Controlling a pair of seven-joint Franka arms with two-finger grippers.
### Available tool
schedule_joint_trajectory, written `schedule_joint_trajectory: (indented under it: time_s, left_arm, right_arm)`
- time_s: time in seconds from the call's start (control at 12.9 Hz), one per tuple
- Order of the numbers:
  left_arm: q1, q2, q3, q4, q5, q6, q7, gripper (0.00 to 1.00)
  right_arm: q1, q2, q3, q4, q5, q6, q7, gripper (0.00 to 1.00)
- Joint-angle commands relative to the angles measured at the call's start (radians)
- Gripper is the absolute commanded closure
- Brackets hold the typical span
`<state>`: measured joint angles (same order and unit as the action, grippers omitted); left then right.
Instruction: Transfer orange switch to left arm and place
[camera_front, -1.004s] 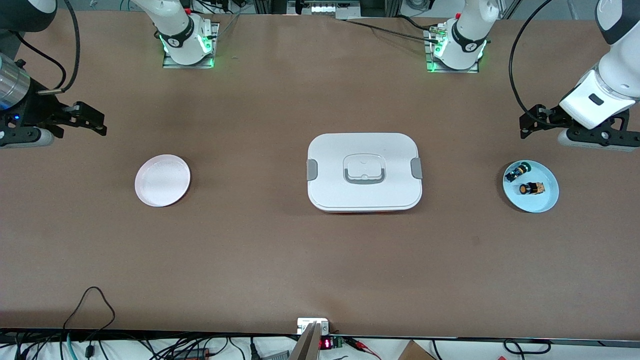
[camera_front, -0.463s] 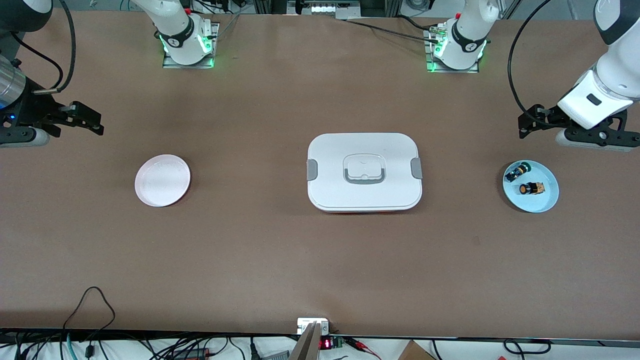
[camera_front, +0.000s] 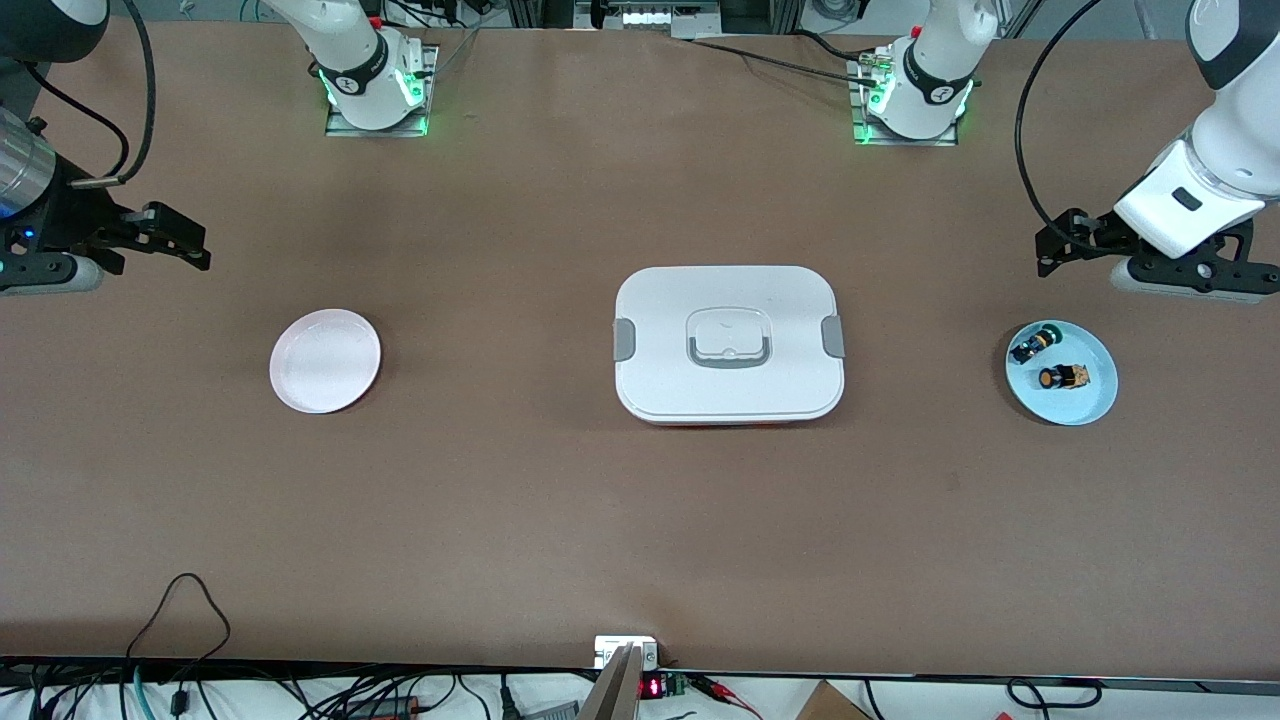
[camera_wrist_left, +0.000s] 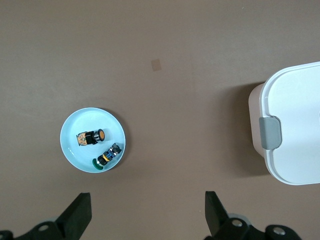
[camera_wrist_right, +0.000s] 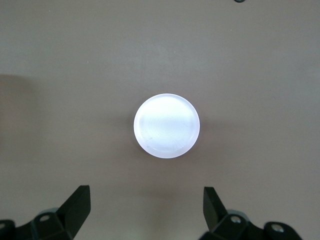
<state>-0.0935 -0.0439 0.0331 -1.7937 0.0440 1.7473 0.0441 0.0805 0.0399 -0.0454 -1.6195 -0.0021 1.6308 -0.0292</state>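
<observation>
Worktop (camera_front: 560, 520) of brown board carries everything here. Largest on it is the box (camera_front: 729, 343), white with its lid on and grey clips at both ends, sitting about midway between the two arms' ends. The arms rise from bases along the edge farthest from the front camera and each hangs up in the air at its own end. The left gripper (camera_wrist_left: 147, 215) is over bare board near the light blue plate (camera_front: 1090, 398), fingers spread wide and holding nothing. The right gripper (camera_wrist_right: 146, 210) is over bare board near the pink plate (camera_front: 325, 361), likewise spread wide and holding nothing. The pink plate lies toward the right arm's end, well apart from the box. The light blue plate lies toward the left arm's end. On it rests the orange switch (camera_front: 1062, 378), on its side, with the green-capped switch (camera_front: 1032, 345) just beside it, farther from the front camera.
</observation>
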Motion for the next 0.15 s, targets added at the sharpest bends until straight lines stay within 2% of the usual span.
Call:
schedule_joint_trajectory:
  time_s: [0.0, 0.08]
  left_arm:
    - [-0.012, -0.005, 0.004, -0.003, 0.028, -0.005, -0.006, 0.00]
    - [-0.012, -0.005, 0.002, -0.003, 0.028, -0.005, -0.006, 0.00]
  right_arm:
    - [-0.008, 0.008, 0.010, 0.026, 0.005, -0.022, -0.002, 0.00]
    - [-0.007, 0.008, 0.010, 0.027, 0.005, -0.022, -0.002, 0.00]
